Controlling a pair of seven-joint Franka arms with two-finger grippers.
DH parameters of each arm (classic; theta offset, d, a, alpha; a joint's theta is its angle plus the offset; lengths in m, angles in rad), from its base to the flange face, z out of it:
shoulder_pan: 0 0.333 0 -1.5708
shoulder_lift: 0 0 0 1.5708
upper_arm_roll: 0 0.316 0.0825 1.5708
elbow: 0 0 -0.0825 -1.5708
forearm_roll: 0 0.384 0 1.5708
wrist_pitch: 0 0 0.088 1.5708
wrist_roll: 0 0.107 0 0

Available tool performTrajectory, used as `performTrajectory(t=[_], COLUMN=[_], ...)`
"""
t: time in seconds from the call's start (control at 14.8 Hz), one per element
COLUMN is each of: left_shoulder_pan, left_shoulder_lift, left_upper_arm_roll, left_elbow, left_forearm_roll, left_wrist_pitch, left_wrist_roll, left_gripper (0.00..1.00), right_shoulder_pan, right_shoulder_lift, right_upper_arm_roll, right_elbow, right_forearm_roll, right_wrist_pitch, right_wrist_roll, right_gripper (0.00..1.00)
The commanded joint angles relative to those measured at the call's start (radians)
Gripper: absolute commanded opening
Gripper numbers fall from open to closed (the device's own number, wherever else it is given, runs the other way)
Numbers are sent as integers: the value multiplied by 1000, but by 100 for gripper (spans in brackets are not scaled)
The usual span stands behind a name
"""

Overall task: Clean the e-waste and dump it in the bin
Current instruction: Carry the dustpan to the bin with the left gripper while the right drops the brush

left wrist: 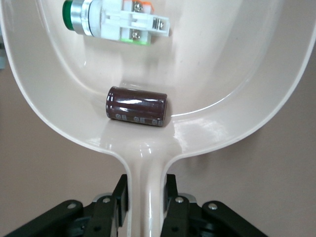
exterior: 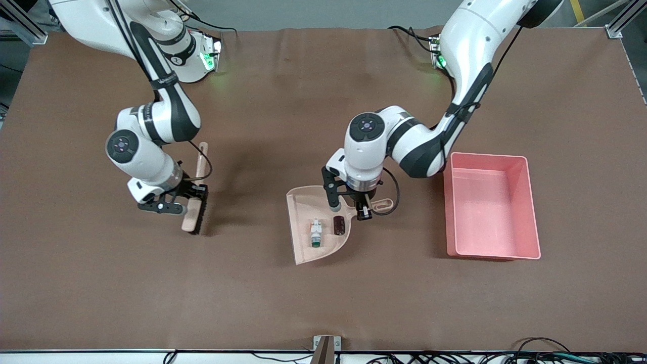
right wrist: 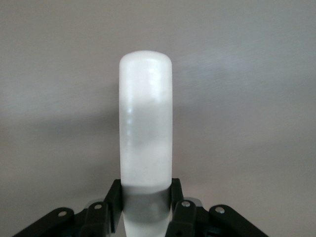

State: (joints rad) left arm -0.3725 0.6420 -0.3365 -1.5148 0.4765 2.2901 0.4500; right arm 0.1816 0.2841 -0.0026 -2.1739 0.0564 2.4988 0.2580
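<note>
E-waste lies in the glossy beige plastic dustpan [exterior: 303, 242], whose slim handle is pinched between the left gripper [left wrist: 146, 202]'s black fingers [left wrist: 120, 197]. Just past the handle's root sits a small dark brown ribbed cylinder [left wrist: 137, 106], shiny, lying on its side against the pan's curved back wall. Deeper in the scoop lies the white-and-green component [left wrist: 117, 21], a blocky white body with screw terminals and a round dark green tip. In the front view both parts rest side by side in the pan at mid-counter, the component [exterior: 315, 233] at the cylinder's [exterior: 339, 225] 9 o'clock.

At the dustpan's 3 o'clock, well apart, stands the pink bin [exterior: 530, 212], a smooth tall-walled rectangular tub, toward the left arm's end of the brown matte counter [exterior: 323, 303].

The right gripper [right wrist: 146, 202] has its fingers [right wrist: 174, 197] clamped on the rounded pale handle of the brush [exterior: 196, 210], whose black bristles are held clear of the counter at the dustpan's 9 o'clock.
</note>
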Motion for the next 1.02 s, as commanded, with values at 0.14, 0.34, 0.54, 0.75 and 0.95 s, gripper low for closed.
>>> performTrajectory(t=[0.14, 0.34, 0.54, 0.75, 0.95], left_shoulder_pan=[249, 529, 827, 990, 1088], left_shoulder_lift=[-117, -147, -157, -157, -183], left_upper_arm_roll=[-165, -350, -540, -581, -578], left_elbow=[-28, -28, -28, -30, -50], left_forearm_roll=[-10, -12, -9, -2, 45], left_wrist_pitch=[-81, -184, -294, -350, -396], left_wrist_roll=[76, 222, 358, 534, 673], left_gripper=[6, 6, 6, 5, 5], right_shoulder_pan=[-186, -254, -267, -266, -261], right_shoulder_lift=[-46, -46, -39, -17, -17], right_upper_arm_roll=[19, 19, 21, 21, 23], right_elbow=[-125, -191, -256, -256, -248], right_forearm_roll=[-10, -10, -10, -10, -10], right_wrist_pitch=[113, 205, 305, 310, 304], right_wrist_roll=[-221, -304, -304, -307, -307], right_gripper=[3, 3, 3, 7, 43])
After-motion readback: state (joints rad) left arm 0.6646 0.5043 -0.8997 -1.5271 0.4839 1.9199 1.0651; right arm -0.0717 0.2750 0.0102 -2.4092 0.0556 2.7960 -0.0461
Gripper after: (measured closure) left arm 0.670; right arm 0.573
